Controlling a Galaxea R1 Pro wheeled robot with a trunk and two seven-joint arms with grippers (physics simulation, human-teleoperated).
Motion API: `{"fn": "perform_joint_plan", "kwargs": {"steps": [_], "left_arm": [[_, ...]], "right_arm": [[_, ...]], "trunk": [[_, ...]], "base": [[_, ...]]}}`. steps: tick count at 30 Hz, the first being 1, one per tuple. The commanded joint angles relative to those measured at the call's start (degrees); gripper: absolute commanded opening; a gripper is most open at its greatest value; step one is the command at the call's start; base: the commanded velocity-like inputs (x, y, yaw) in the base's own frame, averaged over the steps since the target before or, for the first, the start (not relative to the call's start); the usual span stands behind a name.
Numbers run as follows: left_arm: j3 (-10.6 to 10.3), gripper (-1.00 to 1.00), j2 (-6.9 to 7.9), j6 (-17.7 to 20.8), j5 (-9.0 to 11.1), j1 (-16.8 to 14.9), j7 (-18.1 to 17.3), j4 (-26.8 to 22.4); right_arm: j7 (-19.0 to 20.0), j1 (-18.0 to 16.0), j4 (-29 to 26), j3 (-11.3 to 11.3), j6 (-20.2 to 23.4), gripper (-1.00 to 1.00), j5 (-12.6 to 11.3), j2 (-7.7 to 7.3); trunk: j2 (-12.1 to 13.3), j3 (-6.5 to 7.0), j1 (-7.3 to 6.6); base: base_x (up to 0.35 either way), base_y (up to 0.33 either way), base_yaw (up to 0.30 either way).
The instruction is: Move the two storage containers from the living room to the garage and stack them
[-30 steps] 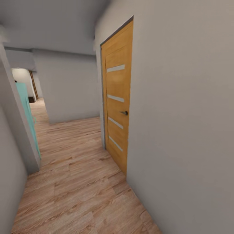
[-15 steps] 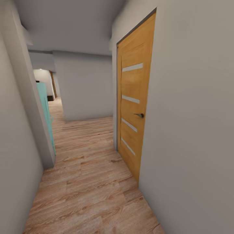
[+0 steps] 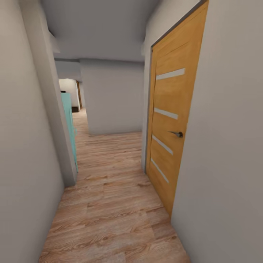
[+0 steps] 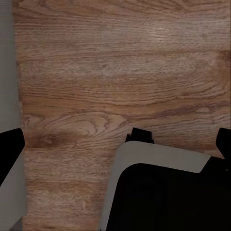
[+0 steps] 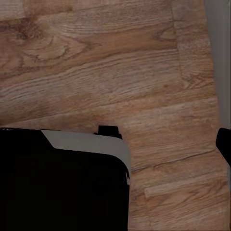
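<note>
We're in a narrow corridor, grey walls (image 3: pixel 25 146) tight on both sides and a grey ceiling (image 3: pixel 98 25) overhead. Underfoot it's the plank floor (image 3: pixel 109 204), warm light wood running straight ahead and then bending off to the left around a blank grey block of wall (image 3: pixel 113 98).

On the right, a big orange wooden door (image 3: pixel 171 124), shut in its grey frame, with four pale slats stepped down its face. On the left, past the near wall's corner, a teal panel (image 3: pixel 69 124) stands upright against the wall. Far down the passage there's a lit opening (image 3: pixel 69 91) with a dark door edge beside it.

Smaller still: the door's dark lever handle (image 3: pixel 178 134), set at the door's near edge between the second and third slats.

Down at the arms, both wrist cameras look onto wood grain with the robot's black, grey-rimmed base (image 4: pixel 168 192) in frame. The left gripper (image 4: pixel 117 144) is released, with its dark fingers (image 4: pixel 9 149) far apart at opposite edges and nothing between them but floor. The right gripper (image 5: pixel 115 144) shows one fingertip (image 5: pixel 224 142) far out at the frame's edge. The other is lost against the black base (image 5: pixel 62 183), but it reads as released too, with bare planks in its span.
</note>
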Motion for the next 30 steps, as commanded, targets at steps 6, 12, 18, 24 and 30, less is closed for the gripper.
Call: {"fn": "perform_joint_plan", "kwargs": {"steps": [6, 12, 18, 24, 30], "left_arm": [[-0.01, 1.00, -0.01, -0.13, 0.33, -0.05, 0.03, 0.06], [-0.01, 1.00, 0.01, -0.12, 0.33, -0.05, 0.03, 0.06], [-0.01, 1.00, 0.01, -0.07, 0.33, -0.05, 0.03, 0.06], [-0.01, 1.00, 0.01, 0.04, 0.33, -0.05, 0.03, 0.06], [-0.01, 1.00, 0.01, 0.06, 0.33, -0.05, 0.03, 0.06]], "right_arm": [[-0.15, -0.07, 0.18, 0.48, -0.32, 1.00, -0.42, 0.02], [-0.15, -0.07, 0.18, 0.48, -0.31, 1.00, -0.42, 0.06], [-0.12, -0.07, 0.18, 0.48, -0.31, 1.00, -0.42, 0.10], [-0.12, -0.07, 0.18, 0.48, -0.31, 1.00, -0.42, 0.12], [-0.09, -0.07, 0.18, 0.48, -0.31, 1.00, -0.42, 0.11]], "trunk": [[-0.04, -0.07, 0.03], [-0.04, -0.07, 0.03], [-0.04, -0.07, 0.03], [-0.04, -0.07, 0.03], [-0.04, -0.07, 0.03]], "base": [[0.237, 0.000, 0.270], [0.237, 0.000, 0.270], [0.241, 0.000, 0.270], [0.271, 0.000, 0.270], [0.302, 0.000, 0.270]]}}
